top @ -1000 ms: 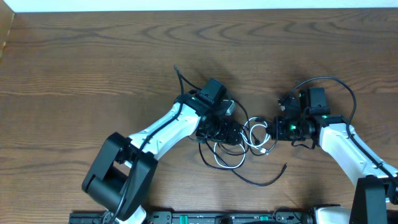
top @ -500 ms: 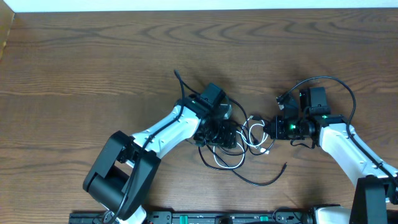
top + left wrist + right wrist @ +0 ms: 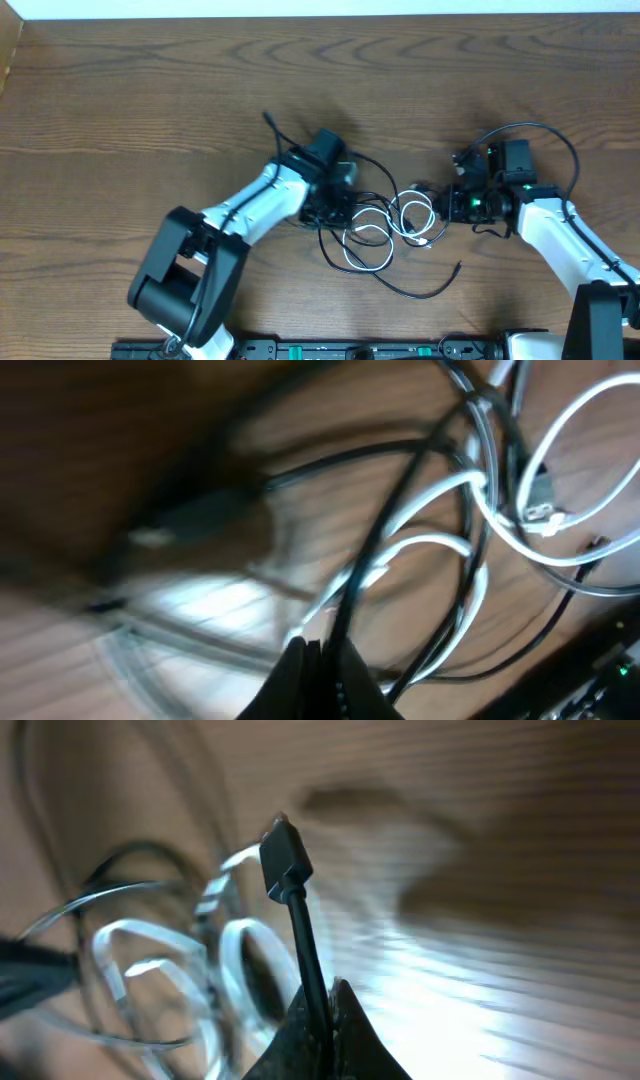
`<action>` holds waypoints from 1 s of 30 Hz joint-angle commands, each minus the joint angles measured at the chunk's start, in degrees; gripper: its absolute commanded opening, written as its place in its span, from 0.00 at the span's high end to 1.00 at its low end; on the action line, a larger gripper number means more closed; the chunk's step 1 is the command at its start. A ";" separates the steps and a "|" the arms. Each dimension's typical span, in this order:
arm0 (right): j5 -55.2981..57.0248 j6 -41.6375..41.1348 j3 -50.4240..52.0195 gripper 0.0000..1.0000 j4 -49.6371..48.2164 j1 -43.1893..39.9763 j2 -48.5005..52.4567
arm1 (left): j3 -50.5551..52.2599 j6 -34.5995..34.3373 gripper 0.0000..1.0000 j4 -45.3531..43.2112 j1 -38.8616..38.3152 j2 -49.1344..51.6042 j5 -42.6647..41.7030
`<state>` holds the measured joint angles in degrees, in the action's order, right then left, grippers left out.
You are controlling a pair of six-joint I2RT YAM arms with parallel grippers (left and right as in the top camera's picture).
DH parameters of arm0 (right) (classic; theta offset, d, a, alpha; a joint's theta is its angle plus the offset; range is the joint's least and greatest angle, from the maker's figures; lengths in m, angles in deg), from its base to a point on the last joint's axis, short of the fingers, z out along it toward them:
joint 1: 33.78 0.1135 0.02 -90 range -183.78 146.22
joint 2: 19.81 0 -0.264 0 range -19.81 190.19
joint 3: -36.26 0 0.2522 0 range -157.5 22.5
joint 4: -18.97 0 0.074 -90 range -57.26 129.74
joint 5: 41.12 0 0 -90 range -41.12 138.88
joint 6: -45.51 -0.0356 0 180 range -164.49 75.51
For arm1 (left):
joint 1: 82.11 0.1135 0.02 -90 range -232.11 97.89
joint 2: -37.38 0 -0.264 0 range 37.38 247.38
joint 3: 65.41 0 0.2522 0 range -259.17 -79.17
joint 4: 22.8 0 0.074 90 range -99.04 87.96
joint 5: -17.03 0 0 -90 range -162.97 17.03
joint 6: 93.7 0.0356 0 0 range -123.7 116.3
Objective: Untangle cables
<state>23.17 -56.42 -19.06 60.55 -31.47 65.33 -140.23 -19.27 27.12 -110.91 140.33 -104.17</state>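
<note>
Left end effector: pinched shut on a thin black cable, which runs from its tips into the tangle.
Right end effector: pinched shut on a plug-ended cord, with the plug standing just past its tips.
Cables: knotted between the two end effectors, with a white cable looped through the black ones.
Risk: pulling apart may tighten the crossings, or a thin cord may slip from the pinch.
Room: bare surface lies open outward of the left end effector and beyond both. Its far edge is well apart.
</note>
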 commanded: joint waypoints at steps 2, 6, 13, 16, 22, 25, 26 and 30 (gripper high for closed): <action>6.29 -4.48 0.15 0.99 0.04 -6.80 0.35 | -5.77 8.31 0.92 6.60 11.47 -6.71 1.29; 5.86 -5.31 0.15 0.99 0.09 -13.20 0.35 | -7.89 8.22 0.92 7.69 22.18 -13.66 -0.83; 9.64 -10.23 0.15 0.99 0.20 -21.35 0.35 | -7.96 7.30 0.92 6.03 37.62 -22.03 -15.21; 12.87 -14.97 0.15 0.99 0.02 -24.61 0.35 | -7.91 7.08 0.92 6.58 39.78 -22.25 -16.20; 11.23 -14.40 0.09 0.99 -2.86 -25.55 0.35 | -7.52 6.75 0.92 7.15 36.72 -21.62 -16.17; 1.44 -8.17 0.09 0.99 -6.12 -25.44 0.35 | -7.52 6.78 0.91 7.08 33.66 -21.62 -15.76; -4.09 -5.81 0.09 0.99 -7.80 -25.33 0.35 | -7.52 6.97 0.91 7.10 32.35 -21.62 -15.08; -13.42 -2.91 0.04 0.96 -12.22 -23.96 0.35 | -7.41 6.97 0.83 7.28 27.19 -21.62 -8.76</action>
<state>19.96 -63.56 -18.99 49.71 -56.46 65.33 -147.47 -12.67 34.09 -80.60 118.28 -117.48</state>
